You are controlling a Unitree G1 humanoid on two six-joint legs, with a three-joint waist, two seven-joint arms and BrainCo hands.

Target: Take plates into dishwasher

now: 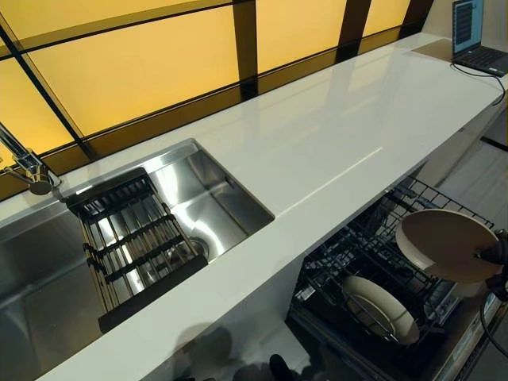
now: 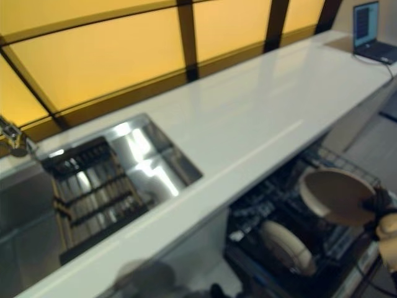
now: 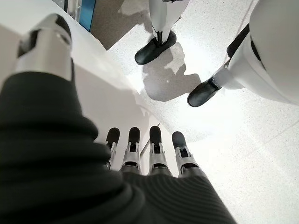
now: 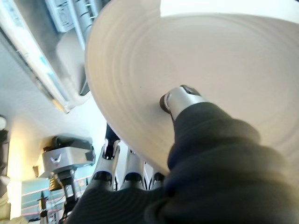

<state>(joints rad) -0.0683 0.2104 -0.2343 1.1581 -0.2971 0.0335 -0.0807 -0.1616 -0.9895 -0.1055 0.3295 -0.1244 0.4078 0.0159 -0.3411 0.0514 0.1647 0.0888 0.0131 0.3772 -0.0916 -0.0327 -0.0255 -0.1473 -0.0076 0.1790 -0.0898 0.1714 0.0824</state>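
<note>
The white countertop (image 1: 317, 151) is running from 7 o'clock to 1 o'clock, with the steel sink (image 1: 198, 198) and its dark drying rack (image 1: 131, 242) lying at 9 o'clock. At 4 o'clock the dishwasher rack (image 1: 373, 270) is standing pulled out, its near edge cut off by the frame. One plate (image 1: 381, 309) is sitting upright in it, partly hidden among the wires. The right hand (image 4: 182, 100) is pinching a second plate (image 1: 448, 244) over the rack at 3 o'clock, thumb on its face, fingers mostly hidden beneath. The left hand (image 3: 149, 154) is hanging relaxed, showing only in its wrist view. A laptop (image 1: 476, 36) is sitting at 1 o'clock, partly cut off.
</note>
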